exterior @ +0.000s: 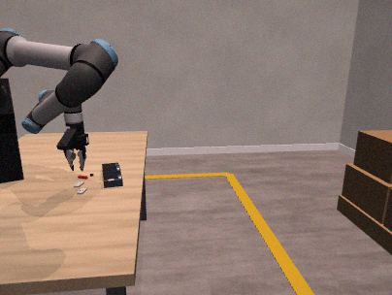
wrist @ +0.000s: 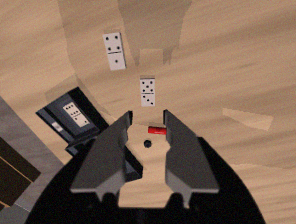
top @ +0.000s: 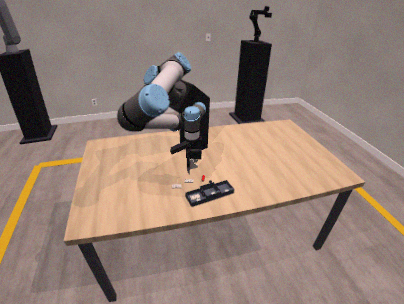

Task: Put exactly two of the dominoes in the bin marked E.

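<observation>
Wrist view, left to right.

Bin [wrist: 75, 122]: dark, compartmented tray at the left edge, lying near the edge of the tabletop [wrist: 240, 60]. One domino [wrist: 73, 113] lies flat inside a compartment, face up; which letter marks that compartment cannot be read.

Second domino [wrist: 114, 51]: loose on the tabletop, upper left of centre, face up, well apart from the bin.

Third domino [wrist: 147, 92]: loose on the tabletop, just ahead of the pincer's tips, face up, apart from the second.

Small black object [wrist: 147, 144]: lying on the tabletop, seen between the two jaws and below them.

Red object [wrist: 157, 130]: small, lying just beside the right jaw's inner edge, on the tabletop.

Pincer [wrist: 146, 120]: pointing down, raised off the tabletop, jaws set narrow with a gap between them, holding nothing.

Exterior view: pincer [exterior: 76, 164] hangs over the wood, short of the bin [exterior: 112, 175].
</observation>
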Robot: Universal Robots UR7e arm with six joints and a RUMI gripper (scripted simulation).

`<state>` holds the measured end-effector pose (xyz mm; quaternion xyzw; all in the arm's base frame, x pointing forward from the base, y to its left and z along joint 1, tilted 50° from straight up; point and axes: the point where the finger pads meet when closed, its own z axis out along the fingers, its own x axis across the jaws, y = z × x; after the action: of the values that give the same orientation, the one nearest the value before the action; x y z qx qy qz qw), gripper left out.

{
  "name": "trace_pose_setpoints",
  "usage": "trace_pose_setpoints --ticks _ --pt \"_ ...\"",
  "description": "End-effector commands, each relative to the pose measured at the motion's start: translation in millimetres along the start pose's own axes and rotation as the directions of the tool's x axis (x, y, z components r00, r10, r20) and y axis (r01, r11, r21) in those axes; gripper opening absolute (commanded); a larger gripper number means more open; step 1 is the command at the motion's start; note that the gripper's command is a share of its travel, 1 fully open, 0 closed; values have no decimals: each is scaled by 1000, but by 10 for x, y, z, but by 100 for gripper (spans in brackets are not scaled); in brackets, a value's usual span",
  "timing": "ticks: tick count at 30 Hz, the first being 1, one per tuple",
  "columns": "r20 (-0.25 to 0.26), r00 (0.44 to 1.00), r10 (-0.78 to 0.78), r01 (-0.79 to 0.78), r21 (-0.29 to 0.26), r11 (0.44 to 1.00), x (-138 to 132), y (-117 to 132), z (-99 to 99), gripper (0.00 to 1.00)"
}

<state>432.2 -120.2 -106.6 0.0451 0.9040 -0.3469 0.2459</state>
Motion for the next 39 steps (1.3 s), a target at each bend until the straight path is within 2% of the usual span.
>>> trace_pose_setpoints --ticks 1,8,16,18,24,39 --pt "1 1000 0 0 0 1000 -15 4 -3 24" --pt "1 1000 0 0 0 1000 -18 4 -3 24" --pt "1 1000 0 0 0 1000 -18 4 316 24" --pt "1 1000 0 0 0 1000 -18 4 316 24" --pt "1 1000 0 0 0 1000 -17 5 547 24" --pt "1 1000 0 0 0 1000 -17 5 613 24"
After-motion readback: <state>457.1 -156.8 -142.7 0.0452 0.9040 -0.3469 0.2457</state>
